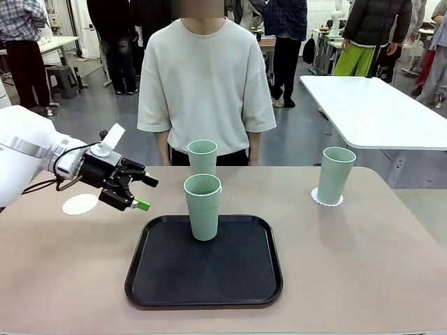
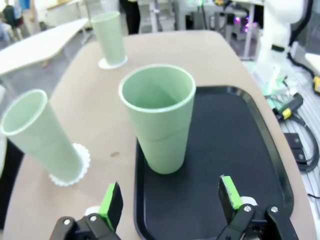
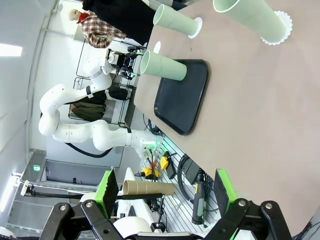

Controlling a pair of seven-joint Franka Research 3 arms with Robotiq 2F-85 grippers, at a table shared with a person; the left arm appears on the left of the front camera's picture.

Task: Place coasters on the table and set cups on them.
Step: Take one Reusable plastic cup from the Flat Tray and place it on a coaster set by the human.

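Three mint-green cups are in view. One cup (image 1: 202,206) (image 2: 160,117) (image 3: 162,65) stands on the black tray (image 1: 160,279) (image 2: 240,150). My left gripper (image 1: 145,193) (image 2: 170,200) hovers open just left of it, its fingers aimed at the cup and apart from it. A second cup (image 1: 202,156) (image 2: 42,135) stands at the far edge on a coaster (image 2: 77,172). The third cup (image 1: 335,174) (image 2: 110,37) stands on a coaster (image 1: 327,201) at the right. A bare coaster (image 1: 80,204) lies on the table (image 1: 363,265) behind my left gripper. My right gripper (image 3: 165,187) is open, off the table's right side.
A person (image 1: 206,77) stands at the far edge, arms down, close behind the second cup. A white-topped table (image 1: 377,108) stands at the back right. Cables and gear (image 3: 195,190) lie below the table's edge on my side.
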